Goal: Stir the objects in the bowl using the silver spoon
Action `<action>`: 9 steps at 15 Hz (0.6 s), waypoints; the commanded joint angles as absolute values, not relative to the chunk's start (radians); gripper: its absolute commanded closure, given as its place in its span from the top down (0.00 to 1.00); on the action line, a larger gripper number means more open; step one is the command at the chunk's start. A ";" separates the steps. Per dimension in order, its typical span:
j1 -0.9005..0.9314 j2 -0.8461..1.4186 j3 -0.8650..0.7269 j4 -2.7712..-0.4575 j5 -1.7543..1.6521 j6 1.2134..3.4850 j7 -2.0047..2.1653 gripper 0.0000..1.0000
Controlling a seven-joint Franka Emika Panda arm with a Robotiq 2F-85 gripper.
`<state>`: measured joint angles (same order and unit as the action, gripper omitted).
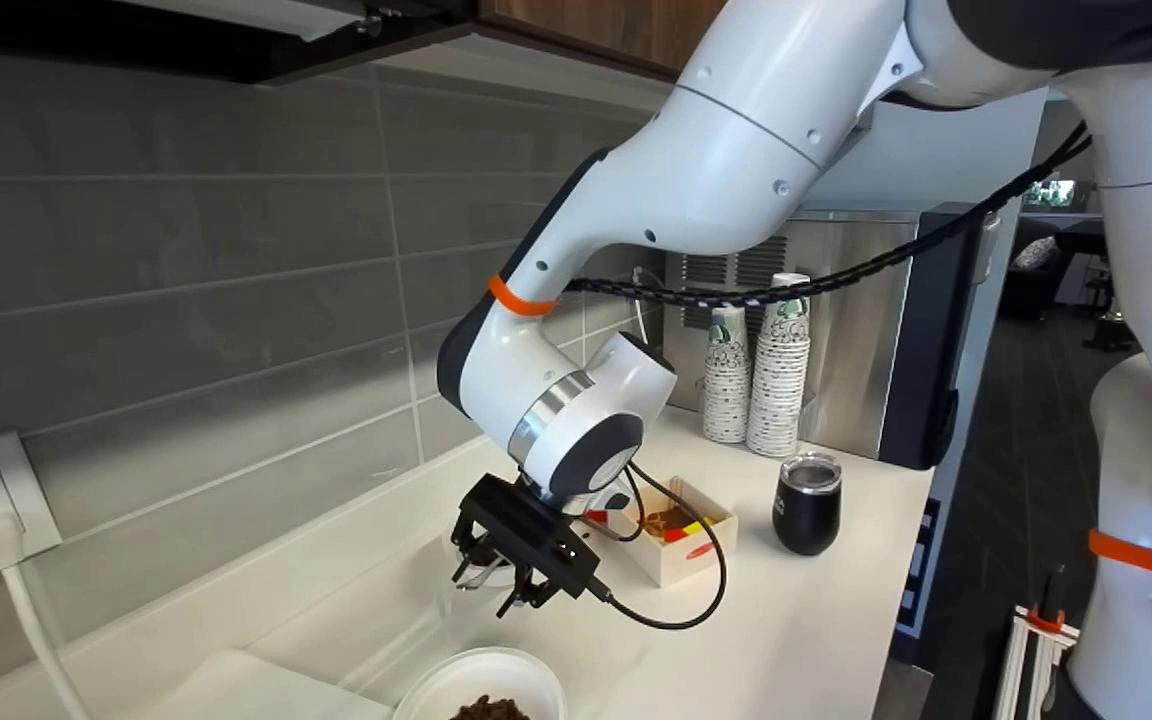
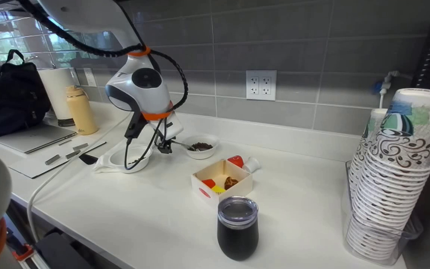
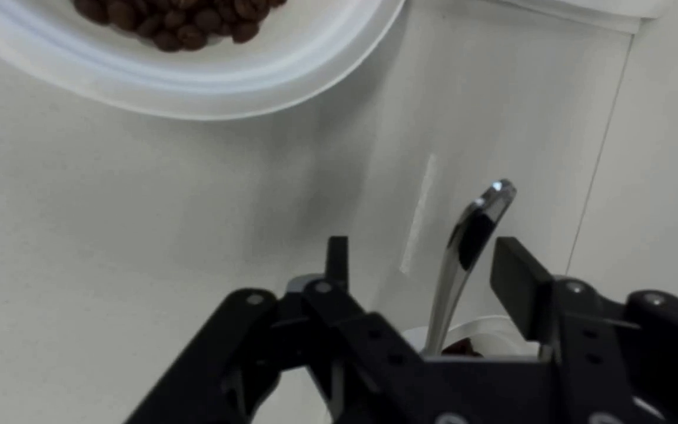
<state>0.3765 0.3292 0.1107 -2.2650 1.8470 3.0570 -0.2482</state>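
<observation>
The small round white bowl (image 2: 203, 154) stands near the wall with the dark brown bits (image 2: 201, 146) heaped inside. In an exterior view the bowl (image 1: 498, 577) is mostly hidden behind my gripper (image 1: 481, 592). The silver spoon (image 2: 181, 144) leans in the bowl, its handle slanting up over the rim to my gripper (image 2: 165, 147). In the wrist view my gripper (image 3: 419, 256) is open, with the spoon handle (image 3: 448, 282) between its fingers, nearer the right finger, with a gap on each side. The spoon's bowl end is hidden there; the bowl (image 3: 492, 333) and bits (image 3: 461, 347) show partly.
A wider white dish (image 2: 116, 164) of brown beans stands beside the gripper; it also shows in the wrist view (image 3: 209, 100). A square white box (image 2: 207, 194) with yellow and red pieces, a black tumbler (image 2: 237, 235) and stacked cups (image 2: 386, 194) stand on the counter. A tiled wall runs behind.
</observation>
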 commanded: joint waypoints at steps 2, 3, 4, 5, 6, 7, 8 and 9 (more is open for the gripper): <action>0.394 0.326 0.077 -2.226 1.986 3.055 -0.397 0.26; 0.397 0.321 0.071 -2.226 2.009 3.054 -0.420 0.19; 0.400 0.318 0.065 -2.225 2.031 3.053 -0.442 0.12; 0.401 0.316 0.062 -2.225 2.049 3.054 -0.461 0.04; 0.402 0.315 0.059 -2.225 2.065 3.052 -0.477 0.00; 0.403 0.313 0.057 -2.228 2.079 3.050 -0.491 0.00; 0.405 0.310 0.054 -2.230 2.094 3.048 -0.506 0.00; 0.406 0.307 0.052 -2.232 2.108 3.045 -0.518 0.00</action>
<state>0.3856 0.3300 0.0755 -2.2291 2.0346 3.0570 -0.4473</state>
